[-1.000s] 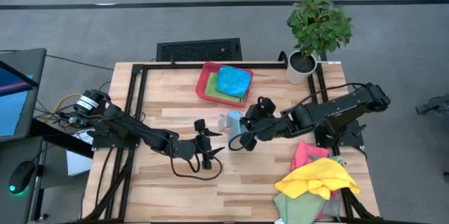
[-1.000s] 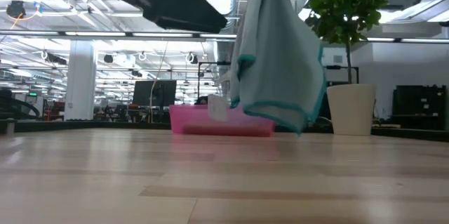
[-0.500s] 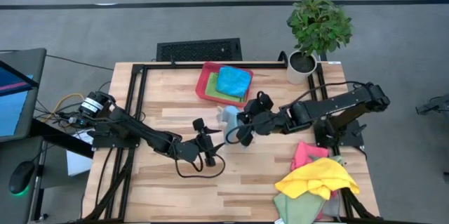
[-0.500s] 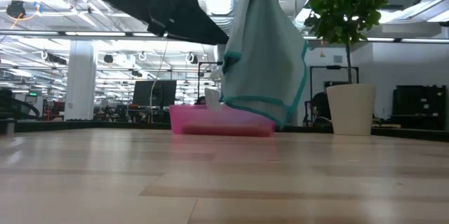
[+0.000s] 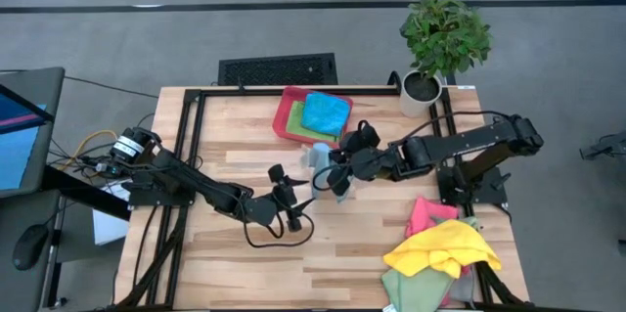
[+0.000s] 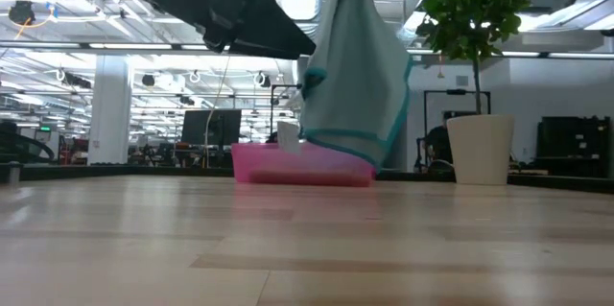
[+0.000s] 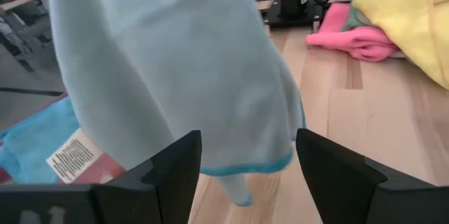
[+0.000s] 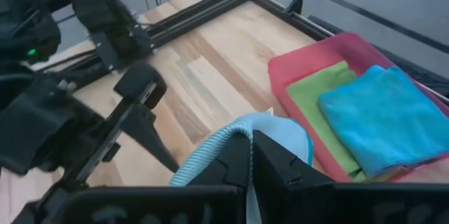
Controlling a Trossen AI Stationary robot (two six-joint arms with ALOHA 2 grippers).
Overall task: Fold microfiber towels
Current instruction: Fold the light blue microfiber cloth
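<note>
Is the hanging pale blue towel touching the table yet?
Apart. In the low view the pale blue towel hangs with its hem clear above the table.

The left arm reaches from the table's left edge toward the centre, well above the wood, its wrist pointing right. The left gripper [image 5: 287, 196] has its fingers [image 7: 330, 175] spread wide with nothing between them. The right arm stretches from the right side leftward, raised above the table. The right gripper [image 5: 328, 177] is pinched closed on the pale blue towel [image 6: 357, 76], which hangs from it.
</note>
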